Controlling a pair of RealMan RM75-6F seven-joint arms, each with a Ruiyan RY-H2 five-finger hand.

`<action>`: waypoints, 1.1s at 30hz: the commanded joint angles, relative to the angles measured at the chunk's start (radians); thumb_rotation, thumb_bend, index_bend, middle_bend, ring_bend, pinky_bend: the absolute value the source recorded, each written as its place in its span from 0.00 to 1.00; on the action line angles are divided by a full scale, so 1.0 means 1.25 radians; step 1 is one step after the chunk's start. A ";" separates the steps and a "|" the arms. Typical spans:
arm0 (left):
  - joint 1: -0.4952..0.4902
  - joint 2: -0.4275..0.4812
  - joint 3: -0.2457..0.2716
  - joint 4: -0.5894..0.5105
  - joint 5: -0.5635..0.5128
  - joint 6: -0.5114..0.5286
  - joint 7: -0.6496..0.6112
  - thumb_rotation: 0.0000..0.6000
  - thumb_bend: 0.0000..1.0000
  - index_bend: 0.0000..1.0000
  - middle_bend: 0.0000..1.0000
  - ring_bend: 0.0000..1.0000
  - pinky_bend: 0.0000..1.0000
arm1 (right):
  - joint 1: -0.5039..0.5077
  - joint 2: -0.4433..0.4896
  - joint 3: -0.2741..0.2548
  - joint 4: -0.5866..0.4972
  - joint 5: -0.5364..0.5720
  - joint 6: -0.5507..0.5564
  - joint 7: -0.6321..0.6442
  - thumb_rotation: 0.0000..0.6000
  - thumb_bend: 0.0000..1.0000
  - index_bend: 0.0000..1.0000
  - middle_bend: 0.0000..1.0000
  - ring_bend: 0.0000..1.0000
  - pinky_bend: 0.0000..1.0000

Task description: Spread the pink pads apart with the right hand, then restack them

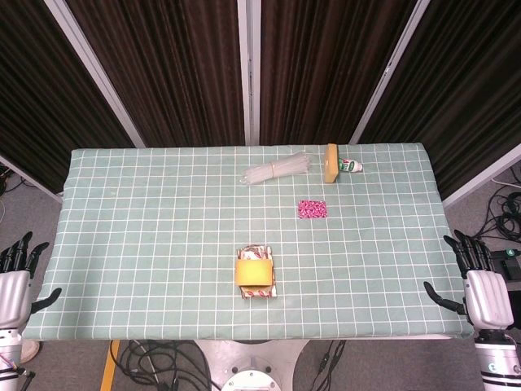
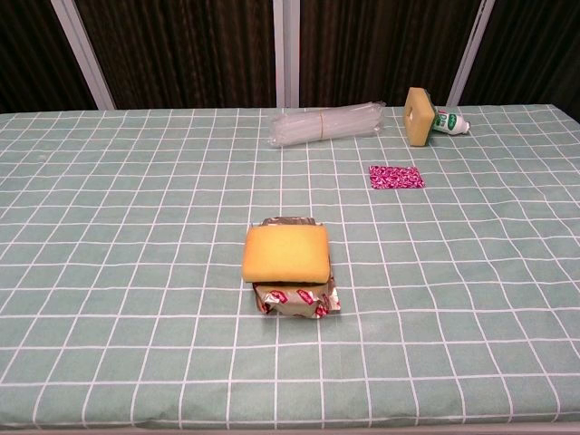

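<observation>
Pink pads [image 1: 313, 210] stacked flat on the checked desk [image 1: 146, 244], right of centre, below the upright yellow sponge [image 1: 330, 164], right hand [image 1: 480, 289] and left hand [image 1: 15, 285] both empty, fingers spread, at the desk's near corners

Bare cloth surrounds the pink pads [image 1: 313, 210]; sponge [image 1: 331, 163] stands just behind.

The pink pads [image 1: 313, 210] look like one patch — layers too small to count; the yellow sponge [image 2: 286, 253] hides most of the wrapped packet [image 2: 295, 298].
</observation>
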 commanded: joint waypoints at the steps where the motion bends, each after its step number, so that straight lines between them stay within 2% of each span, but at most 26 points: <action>1: 0.000 0.000 0.000 0.000 0.000 0.000 0.000 1.00 0.20 0.22 0.09 0.09 0.13 | 0.000 0.000 -0.001 0.000 0.000 -0.001 0.000 0.81 0.17 0.11 0.03 0.00 0.00; 16: 0.002 0.004 0.000 -0.006 0.004 0.006 0.004 1.00 0.20 0.22 0.09 0.09 0.13 | 0.002 0.004 -0.005 0.003 -0.006 -0.009 0.008 0.82 0.16 0.11 0.03 0.00 0.00; 23: 0.004 0.005 0.000 -0.008 0.002 0.006 0.002 1.00 0.20 0.22 0.09 0.09 0.13 | 0.041 0.015 0.005 -0.010 -0.001 -0.064 -0.019 0.81 0.17 0.11 0.04 0.00 0.00; 25: 0.003 0.003 0.000 -0.007 0.001 0.005 0.002 1.00 0.20 0.22 0.09 0.09 0.13 | 0.071 0.015 0.018 -0.016 0.017 -0.110 -0.028 0.81 0.21 0.11 0.04 0.00 0.00; 28: 0.004 0.000 0.000 -0.006 0.000 0.005 0.002 1.00 0.20 0.22 0.09 0.09 0.13 | 0.129 0.006 0.042 -0.016 0.053 -0.197 -0.029 0.81 0.32 0.11 0.04 0.00 0.00; 33: 0.011 -0.001 0.004 -0.006 -0.006 0.008 0.000 1.00 0.20 0.22 0.09 0.09 0.13 | 0.244 -0.048 0.093 0.024 0.140 -0.346 -0.069 0.66 0.50 0.14 0.04 0.00 0.00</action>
